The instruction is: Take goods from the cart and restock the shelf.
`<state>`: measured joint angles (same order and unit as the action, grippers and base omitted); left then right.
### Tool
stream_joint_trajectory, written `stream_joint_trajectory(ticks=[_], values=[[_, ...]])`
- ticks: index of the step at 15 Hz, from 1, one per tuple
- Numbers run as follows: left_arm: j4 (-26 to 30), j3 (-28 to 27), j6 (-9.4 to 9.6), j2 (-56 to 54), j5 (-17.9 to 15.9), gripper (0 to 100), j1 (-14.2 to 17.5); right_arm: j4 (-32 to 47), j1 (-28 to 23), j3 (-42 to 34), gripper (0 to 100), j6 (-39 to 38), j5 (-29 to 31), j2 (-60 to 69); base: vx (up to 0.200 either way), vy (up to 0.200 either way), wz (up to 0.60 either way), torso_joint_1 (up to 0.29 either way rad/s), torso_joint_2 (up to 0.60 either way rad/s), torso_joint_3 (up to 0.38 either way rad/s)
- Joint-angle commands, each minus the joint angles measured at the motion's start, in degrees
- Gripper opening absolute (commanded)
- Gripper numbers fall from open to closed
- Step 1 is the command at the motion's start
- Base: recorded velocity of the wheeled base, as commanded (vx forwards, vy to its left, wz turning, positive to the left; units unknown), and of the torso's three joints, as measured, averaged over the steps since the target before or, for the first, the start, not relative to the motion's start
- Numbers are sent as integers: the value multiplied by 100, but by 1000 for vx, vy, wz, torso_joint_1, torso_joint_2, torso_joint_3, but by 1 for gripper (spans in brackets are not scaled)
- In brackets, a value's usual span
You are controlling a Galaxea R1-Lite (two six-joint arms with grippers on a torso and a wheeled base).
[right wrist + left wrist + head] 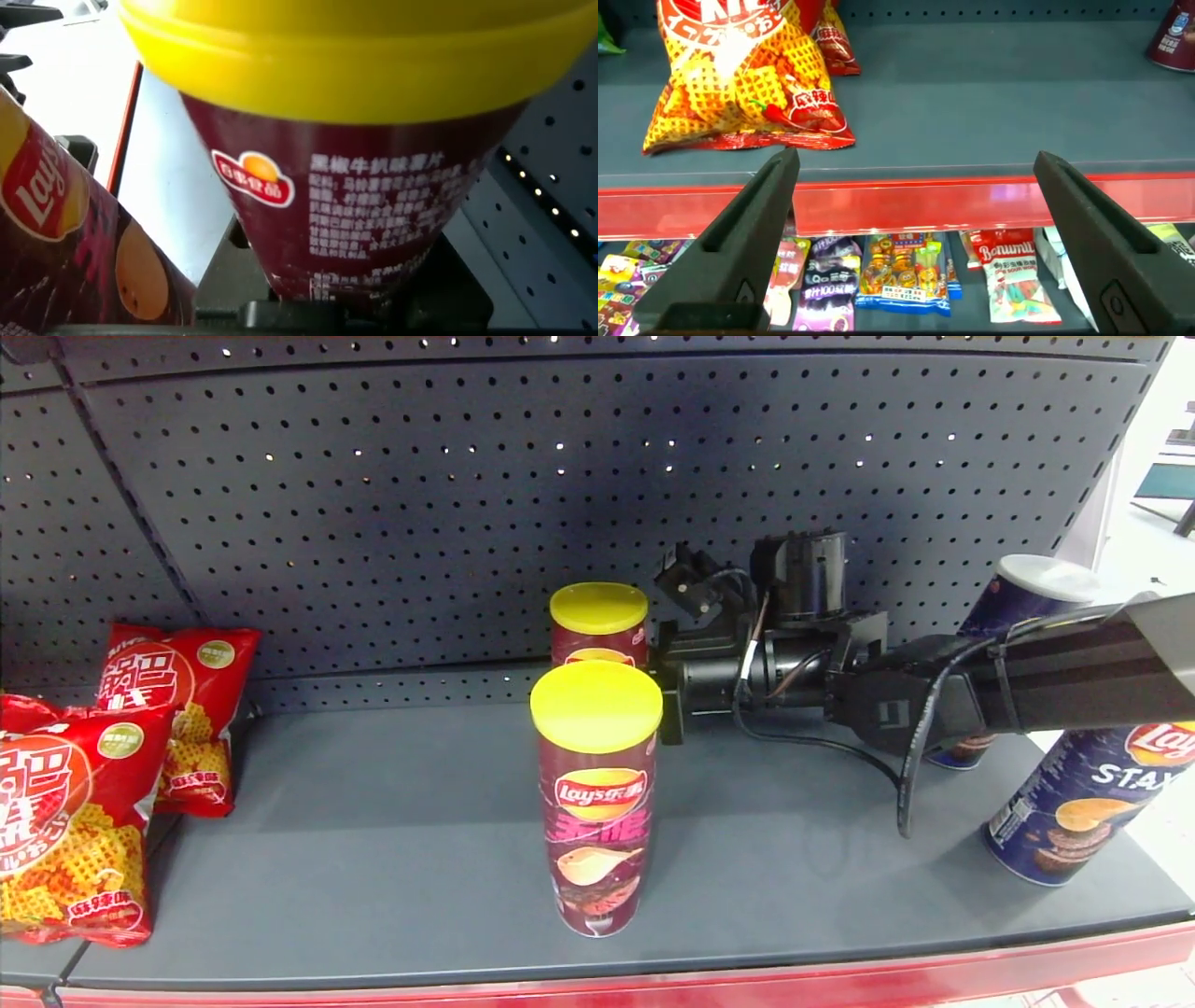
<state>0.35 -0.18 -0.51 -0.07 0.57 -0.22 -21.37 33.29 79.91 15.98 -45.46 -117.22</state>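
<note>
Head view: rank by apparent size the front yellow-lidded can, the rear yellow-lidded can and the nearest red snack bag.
1-2. nearest red snack bag and front yellow-lidded can: look alike; bag cut by the frame edge, so unranked.
3. rear yellow-lidded can: smallest, farther back and mostly hidden.

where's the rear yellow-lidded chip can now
In the head view, the rear chip can stands centrally near the pegboard, directly behind the front can, with the right end effector at its right.
</note>
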Motion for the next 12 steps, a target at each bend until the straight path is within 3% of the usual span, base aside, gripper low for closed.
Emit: stream_joint_trajectory(ticks=[1,3,4,12], values=[[0,1,-2,7,4,100,4,10,-16,-72,0,1,2,-2,0,0,0,0,0,0],[0,1,-2,7,4,100,-4,-51,-16,-90,0,1,2,-11,0,0,0,0,0,0],[0,1,-2,7,4,100,-4,-60,-16,-134,100,1,2,-11,0,0,0,0,0,0],[0,1,-2,7,4,100,4,-60,-209,-318,100,37,2,77,0,0,0,0,0,0]])
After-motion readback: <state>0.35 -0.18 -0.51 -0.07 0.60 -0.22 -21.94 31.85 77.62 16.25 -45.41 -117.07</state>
